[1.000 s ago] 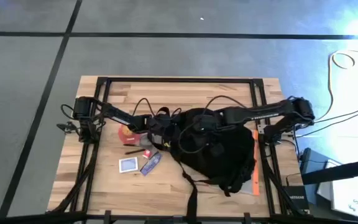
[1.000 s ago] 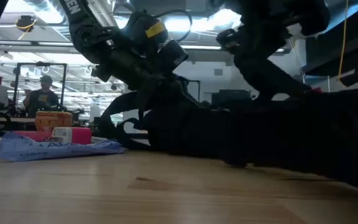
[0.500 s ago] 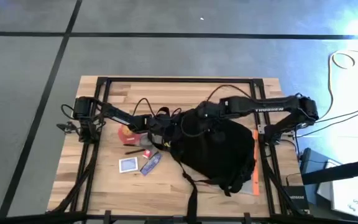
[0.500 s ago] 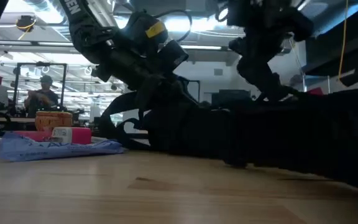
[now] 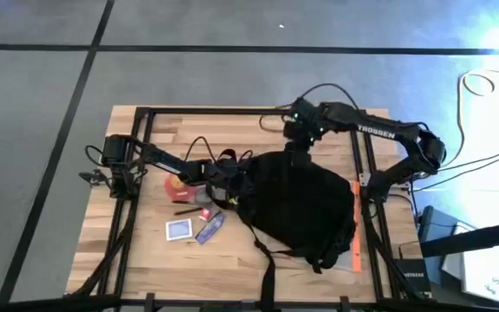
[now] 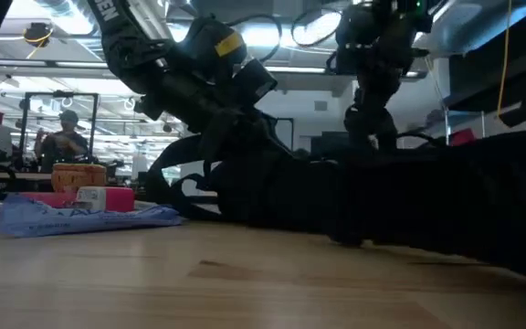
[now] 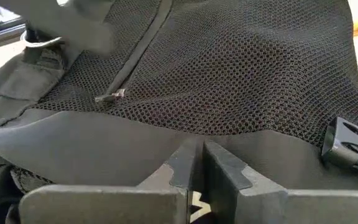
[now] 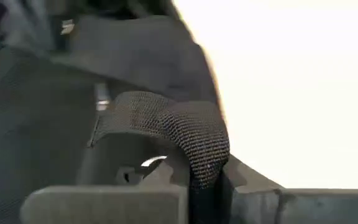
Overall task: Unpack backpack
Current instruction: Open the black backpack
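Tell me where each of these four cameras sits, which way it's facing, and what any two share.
High view: overhead, looking straight down at the table; both arms show.
Low view: table height, looking level across into the room; both arms drop in from above.
Left wrist view: on the left arm, facing the backpack mesh; left gripper shut on its fabric.
Right wrist view: on the right arm; right gripper shut on a webbing strap.
Shared: all four show the backpack.

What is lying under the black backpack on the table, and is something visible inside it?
Under the backpack only the wooden table shows, with an orange strip beside its edge. Anything beneath is covered. Its inside is hidden: both wrist views show only fabric, mesh and strap.
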Action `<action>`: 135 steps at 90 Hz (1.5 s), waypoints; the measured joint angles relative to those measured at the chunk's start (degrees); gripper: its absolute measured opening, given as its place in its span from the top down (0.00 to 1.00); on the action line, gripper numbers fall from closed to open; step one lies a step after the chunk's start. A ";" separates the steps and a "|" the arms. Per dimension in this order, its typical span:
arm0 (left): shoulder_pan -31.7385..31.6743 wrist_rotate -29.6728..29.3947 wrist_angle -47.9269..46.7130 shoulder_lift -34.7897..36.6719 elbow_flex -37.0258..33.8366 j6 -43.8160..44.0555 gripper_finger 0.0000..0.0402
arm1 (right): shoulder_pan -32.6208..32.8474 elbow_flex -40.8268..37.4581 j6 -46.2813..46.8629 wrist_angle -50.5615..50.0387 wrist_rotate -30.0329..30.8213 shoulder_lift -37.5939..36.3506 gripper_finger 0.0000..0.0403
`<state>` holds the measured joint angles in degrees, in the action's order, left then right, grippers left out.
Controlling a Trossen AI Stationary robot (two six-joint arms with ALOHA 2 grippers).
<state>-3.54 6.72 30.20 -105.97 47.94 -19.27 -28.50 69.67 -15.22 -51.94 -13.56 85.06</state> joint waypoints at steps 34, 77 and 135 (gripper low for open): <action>-0.01 0.00 -0.04 0.00 0.00 0.87 0.96 | -14.02 -8.37 2.62 8.73 -3.67 0.04 0.98; -0.01 -0.07 -0.04 0.00 0.00 0.31 0.96 | -19.49 -25.54 8.59 22.41 2.90 0.11 0.98; -0.27 -0.50 0.24 0.00 0.00 -0.69 0.96 | -18.62 -23.48 3.62 19.56 11.66 -0.07 0.19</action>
<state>-3.81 6.22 30.44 -105.97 47.94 -19.96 -47.12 46.19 -11.60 -32.38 -1.90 84.99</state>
